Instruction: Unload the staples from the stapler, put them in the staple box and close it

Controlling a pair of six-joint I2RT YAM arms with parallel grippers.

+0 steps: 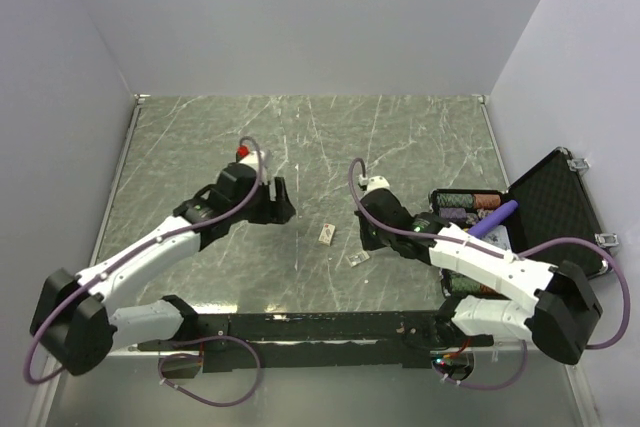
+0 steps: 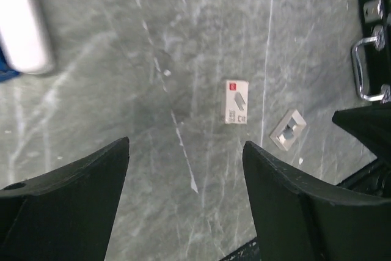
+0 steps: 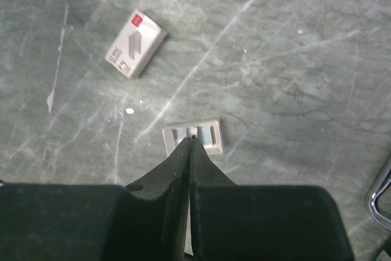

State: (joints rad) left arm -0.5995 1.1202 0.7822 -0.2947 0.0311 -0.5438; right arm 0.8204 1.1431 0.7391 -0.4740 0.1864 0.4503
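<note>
1. The stapler (image 2: 5,73) shows only as a bit of bright blue at the left edge of the left wrist view. It is well apart from the small staple box (image 2: 236,102), far off to its left. A pale, blurry bar (image 2: 21,22) sits just above the blue bit.
2. No gripper touches the stapler. I cannot tell if it is open or if its staples are out, so I think the job may not be done.
3. The left gripper (image 2: 186,145) is spread wide with nothing in it, near the box.
4. The right gripper (image 3: 190,145) is pinched tight, and I see nothing between its fingers. Its tip is above a small open tray (image 3: 208,131) just beside the box.
5. The box is flat, white card with a red mark. The tray is pale and square with low walls. Something grey lies inside, maybe staples. The table (image 2: 183,29) is smooth grey-green stone with white veins.
</note>
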